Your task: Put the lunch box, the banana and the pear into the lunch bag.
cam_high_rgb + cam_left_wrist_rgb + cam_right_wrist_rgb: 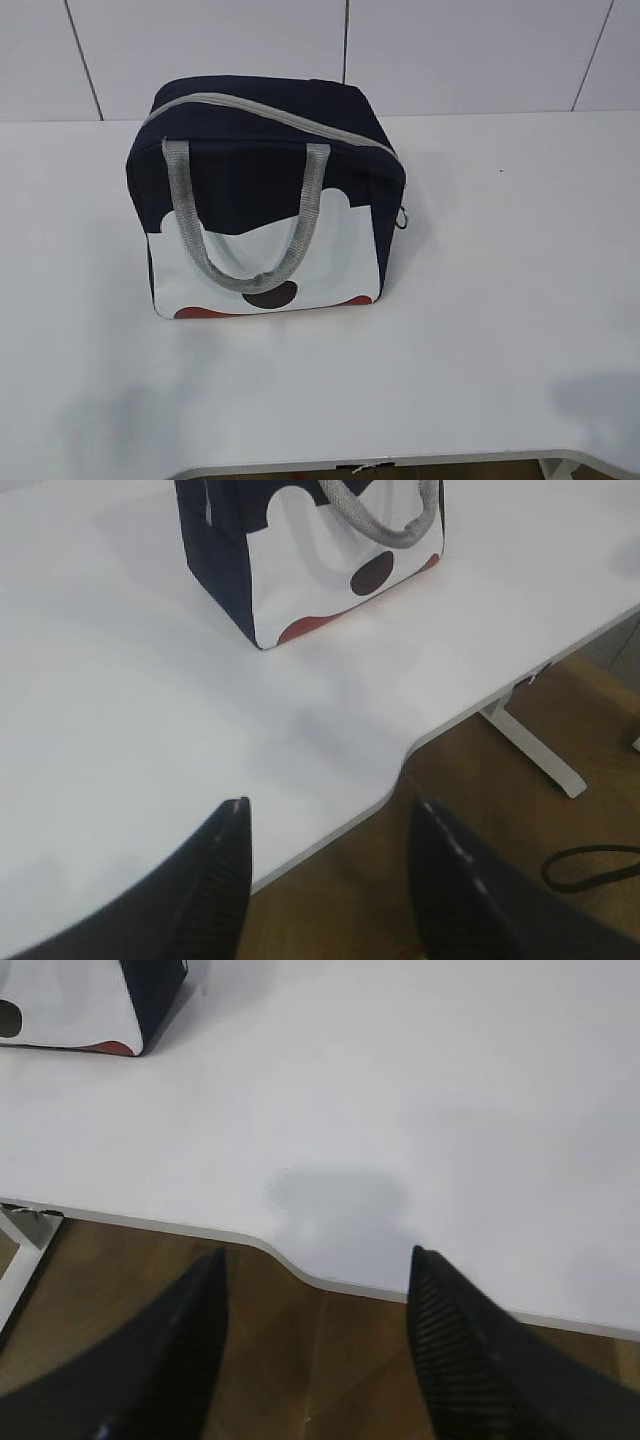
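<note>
Zipped lunch bag [265,200] upright on white table [500,300]

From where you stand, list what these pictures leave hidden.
- Lunch bag contents: zipper looks shut in the exterior view, so the fabric hides the inside.
- Bag top: cut off by the edge in both wrist views.
- Lunch box, banana, pear: in no view.
- Both hands: absent from the exterior view.
</note>
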